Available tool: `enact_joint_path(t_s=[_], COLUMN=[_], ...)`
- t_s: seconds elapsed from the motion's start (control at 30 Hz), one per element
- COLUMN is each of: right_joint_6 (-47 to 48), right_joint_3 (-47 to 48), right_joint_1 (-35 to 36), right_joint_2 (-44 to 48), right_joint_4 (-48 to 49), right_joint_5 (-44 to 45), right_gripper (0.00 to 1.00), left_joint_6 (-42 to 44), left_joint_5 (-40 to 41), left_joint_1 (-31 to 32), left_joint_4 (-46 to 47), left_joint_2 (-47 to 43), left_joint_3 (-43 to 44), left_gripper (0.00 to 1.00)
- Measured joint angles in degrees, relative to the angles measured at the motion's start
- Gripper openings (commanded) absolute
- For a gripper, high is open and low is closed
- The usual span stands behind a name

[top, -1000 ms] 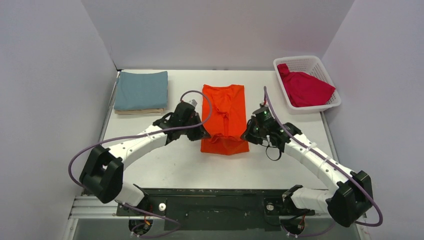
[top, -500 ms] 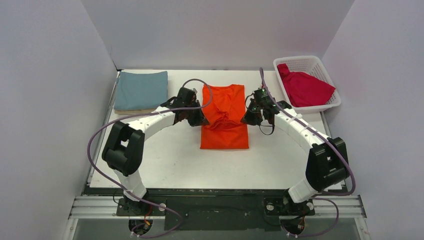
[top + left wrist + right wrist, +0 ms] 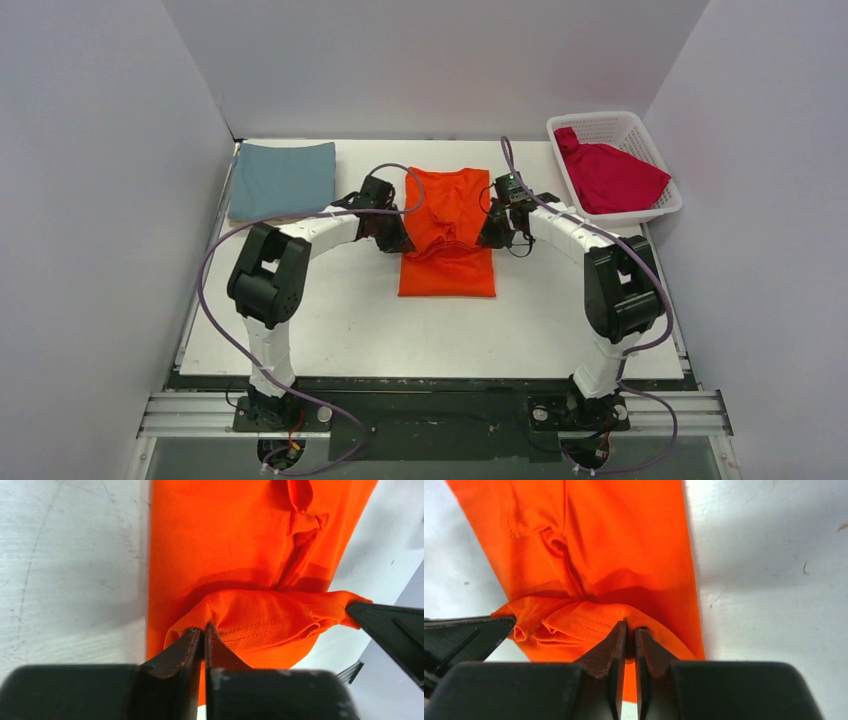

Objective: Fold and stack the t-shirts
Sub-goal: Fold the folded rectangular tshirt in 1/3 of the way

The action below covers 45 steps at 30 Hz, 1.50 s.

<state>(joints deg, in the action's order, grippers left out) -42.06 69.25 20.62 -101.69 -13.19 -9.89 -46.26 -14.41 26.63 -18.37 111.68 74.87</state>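
Observation:
The bright orange t-shirt [image 3: 448, 232] lies mid-table, narrow, its near hem lifted and carried over its middle. My left gripper [image 3: 400, 243] is shut on the hem's left corner; the wrist view shows the orange cloth [image 3: 260, 615] pinched between the fingers [image 3: 187, 645]. My right gripper [image 3: 487, 239] is shut on the hem's right corner [image 3: 589, 620]. The teal-blue t-shirt [image 3: 282, 178] lies folded at the back left, with a beige edge [image 3: 240, 218] just showing under it. The crimson red t-shirt [image 3: 608, 178] lies crumpled in the basket.
The white lattice basket [image 3: 640, 135] stands at the back right corner. Purple-grey walls close in the table on three sides. Both arms arch inward over the table's middle, cables looping above them.
Both grippers have carried the orange shirt's near hem away from me, toward the collar, doubling the shirt over. The arms have stretched further out.

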Motion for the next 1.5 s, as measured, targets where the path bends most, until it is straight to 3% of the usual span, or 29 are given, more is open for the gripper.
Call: enact_joint_path(t_s=[0.03, 0.13, 0.23, 0.3, 0.5, 0.73, 0.87, 1.1, 1.3, 1.5], right_joint_6=[0.1, 0.2, 0.2, 0.1, 0.8, 0.3, -1.6, -3.3, -2.6, -0.5], right_joint_3=[0.6, 2.9, 4.3, 4.7, 1.8, -10.6, -17.8, -21.1, -21.1, -20.5], right_joint_1=[0.0, 0.0, 0.0, -0.1, -0.1, -0.1, -0.1, 0.0, -0.2, -0.8], right_joint_2=[-1.0, -3.4, -4.0, -3.5, 3.1, 15.7, 16.7, 17.3, 22.0, 25.3], right_joint_4=[0.0, 0.2, 0.2, 0.3, 0.2, 2.2, 4.1, 5.8, 3.9, 0.2], right_joint_5=[0.3, 1.7, 3.1, 4.3, 6.9, 4.4, 0.5, -3.6, -2.5, -0.1], right_gripper=[0.30, 0.49, 0.71, 0.79, 0.85, 0.87, 0.89, 0.90, 0.90, 0.90], left_joint_6=[0.0, 0.3, 0.3, 0.3, 1.3, 3.3, 3.6, 4.7, 8.0, 9.8], left_joint_5=[0.0, 0.3, 0.6, 1.1, 5.3, 6.6, 2.4, -3.6, -4.5, -3.3], left_joint_1=[-0.2, -0.9, -1.7, -2.2, -2.6, -1.4, 1.3, 4.6, 2.6, -0.4], left_joint_4=[0.0, 0.0, -0.5, -0.5, -3.1, -3.7, -0.8, 2.9, 1.2, -4.5], left_joint_2=[0.6, 1.6, 1.8, 1.7, -2.4, -15.3, -16.2, -7.6, 8.0, 14.5], left_joint_3=[0.3, 1.5, 3.6, 5.1, 5.9, -4.3, -7.4, -2.3, 11.2, 22.2], left_gripper=[0.36, 0.72, 0.80, 0.81, 0.86, 0.88, 0.89, 0.89, 0.89, 0.89])
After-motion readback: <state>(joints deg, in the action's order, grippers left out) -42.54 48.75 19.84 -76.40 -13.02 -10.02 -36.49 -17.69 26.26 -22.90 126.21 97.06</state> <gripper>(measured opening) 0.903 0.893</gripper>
